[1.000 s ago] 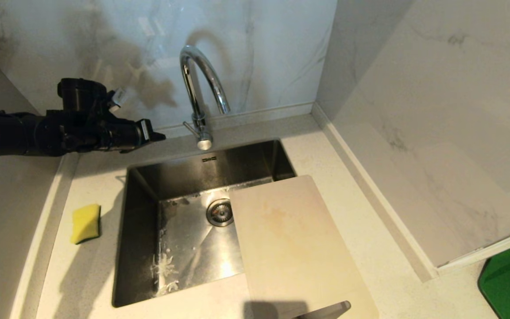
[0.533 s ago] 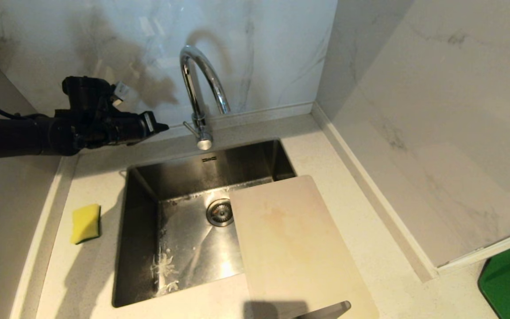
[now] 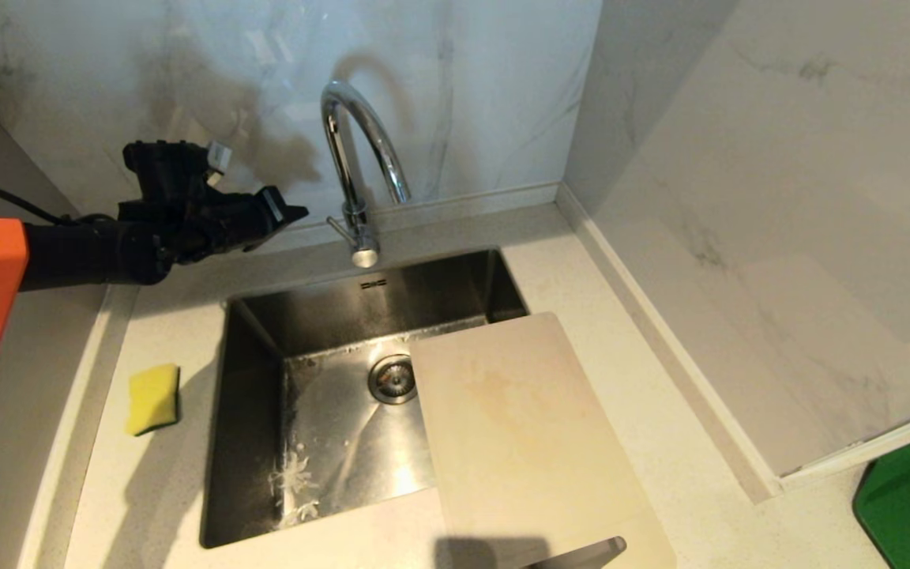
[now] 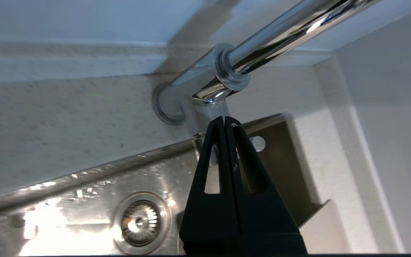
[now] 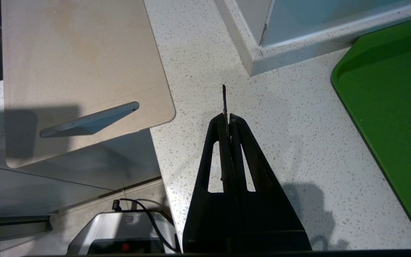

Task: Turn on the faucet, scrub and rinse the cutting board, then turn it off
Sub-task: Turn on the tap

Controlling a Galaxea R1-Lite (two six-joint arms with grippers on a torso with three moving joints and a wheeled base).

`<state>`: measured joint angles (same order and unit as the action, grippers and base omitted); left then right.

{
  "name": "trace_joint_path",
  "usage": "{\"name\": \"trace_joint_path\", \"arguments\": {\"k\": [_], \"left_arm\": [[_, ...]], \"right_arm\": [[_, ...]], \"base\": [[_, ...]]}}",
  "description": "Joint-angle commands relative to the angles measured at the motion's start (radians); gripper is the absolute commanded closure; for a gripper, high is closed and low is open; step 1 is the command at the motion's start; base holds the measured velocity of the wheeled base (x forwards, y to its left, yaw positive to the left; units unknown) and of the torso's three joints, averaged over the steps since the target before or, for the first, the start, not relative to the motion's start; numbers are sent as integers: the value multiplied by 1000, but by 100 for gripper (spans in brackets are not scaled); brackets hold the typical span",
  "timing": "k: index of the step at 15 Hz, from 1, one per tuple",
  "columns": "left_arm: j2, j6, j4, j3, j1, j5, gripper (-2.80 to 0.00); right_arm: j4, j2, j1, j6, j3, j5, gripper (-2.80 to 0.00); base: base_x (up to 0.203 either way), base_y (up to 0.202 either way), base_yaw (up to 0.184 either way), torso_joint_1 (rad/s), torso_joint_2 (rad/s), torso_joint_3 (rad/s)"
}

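So far, nothing of the task can be counted as done. No water is seen running from the faucet (image 3: 356, 170), which stands at the back edge of the desk (image 3: 581, 261), behind the sink (image 3: 253, 332), with its small lever (image 3: 338, 227) near its base. The left gripper (image 3: 291, 212) is held just to the left of that lever, apart from it in the head view; its jaws are pressed together and nothing is carried in them. In the left wrist view the closed tips (image 4: 225, 119) are aimed at the base of the faucet (image 4: 205, 91), very near it, though contact cannot be made out. The step in hand is judged to be the turning on of the water, probably by a push with the closed tips rather than a grasp.

The cutting board (image 3: 530, 431) is laid across the sink's right rim, partly over the basin and partly on the desk, its slot handle (image 3: 581, 553) overhanging the near edge. A faint yellowish stain is seen on its top, so it is taken to be unscrubbed. The yellow sponge (image 3: 152, 397) is left untouched on the desk to the left of the sink.

The right gripper (image 5: 227, 117) is parked over the desk's near right part, beside the board's handle end (image 5: 89, 119), its jaws shut and empty; a green tray (image 5: 391, 92) lies further right.

Everything is therefore left to do: water on, scrubbing, rinsing, water off.
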<state>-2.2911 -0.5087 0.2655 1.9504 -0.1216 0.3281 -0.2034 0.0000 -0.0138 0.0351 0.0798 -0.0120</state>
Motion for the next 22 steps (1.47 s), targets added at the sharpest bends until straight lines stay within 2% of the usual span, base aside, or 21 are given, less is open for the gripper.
{"name": "trace_joint_path", "arguments": {"k": [1,4,7,14,22], "left_arm": [[-23,-58,4,17,-13,2,0],[-34,-106,6,21,-30,4,0],[-38,-225,52,25,-38,21,0],[-57,-221,78,27,-42,23,0],[-50,-223,40,25,-52,49,0]], "right_arm": [[-1,-2,0,0,0,0,0],[-1,-1,0,0,0,0,0],[-1,-1,0,0,0,0,0],[-2,-1,0,0,0,0,0],[-1,-1,0,0,0,0,0]], "base": [[0,0,0,0,0,0],[0,0,0,0,0,0],[0,0,0,0,0,0],[0,0,0,0,0,0],[0,0,0,0,0,0]]}}
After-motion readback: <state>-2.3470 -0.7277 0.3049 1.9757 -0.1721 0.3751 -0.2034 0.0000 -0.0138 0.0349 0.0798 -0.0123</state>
